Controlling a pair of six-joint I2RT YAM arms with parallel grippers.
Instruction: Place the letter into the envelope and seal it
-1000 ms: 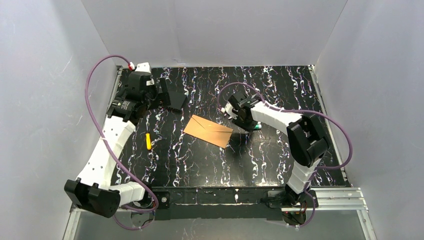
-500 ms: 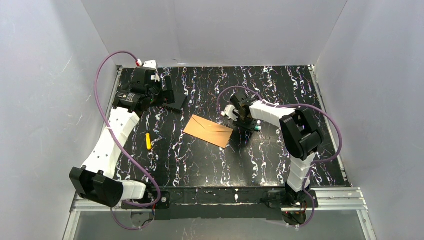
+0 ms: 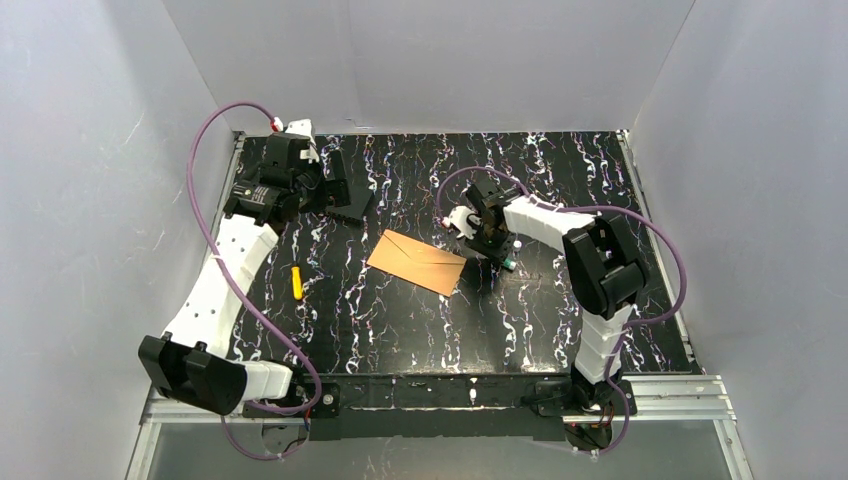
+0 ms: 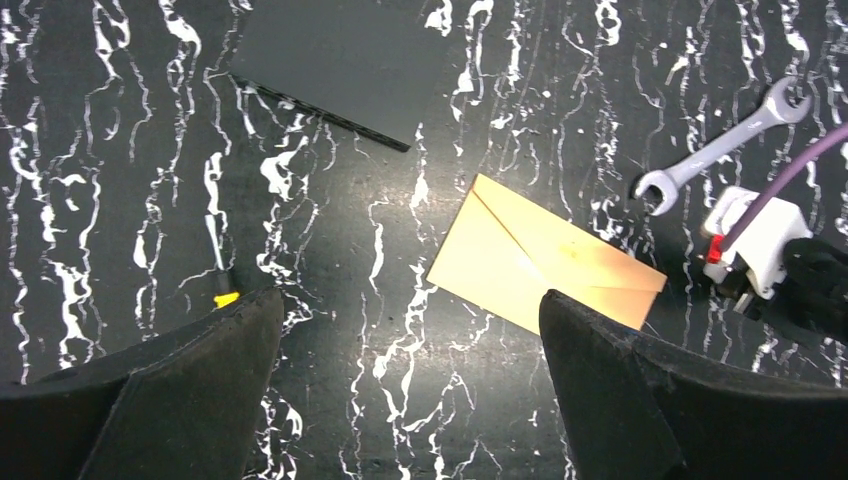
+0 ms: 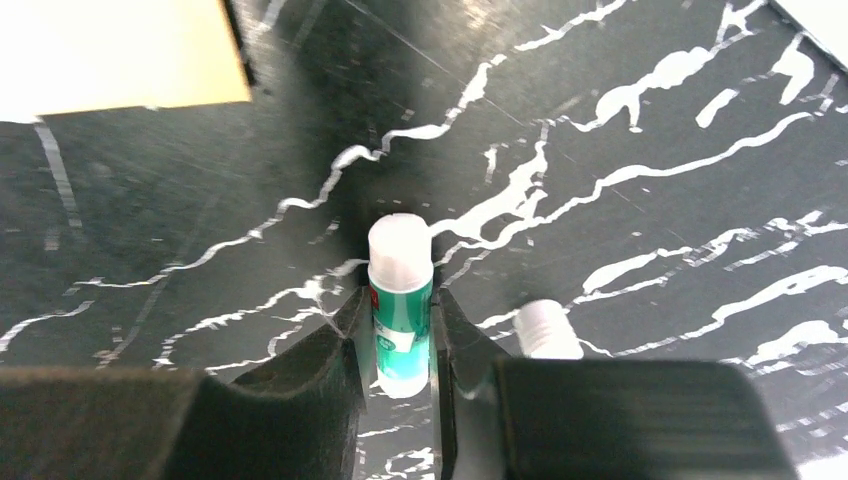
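- Orange-brown envelope lay flat near the middle of the black marbled bench, skewed to the bench edges, its folded seams facing up.
- Right fingers were clamped on a green glue stick, one finger against each side. The stick's white end pointed away from the wrist camera.
- Glue stick sat just off the envelope's right corner, not touching it. Could not tell whether it was resting on the bench or lifted.
- Small white cap lay on the bench just beside the right fingers.
- Left fingers were spread wide, holding nothing, raised over the far-left part of the bench, well apart from the envelope.
- Flat black rectangle lay at far left, near the left fingers.
- Grey wrench lay close to the right wrist.
- Small yellow-tipped tool lay left of the envelope.
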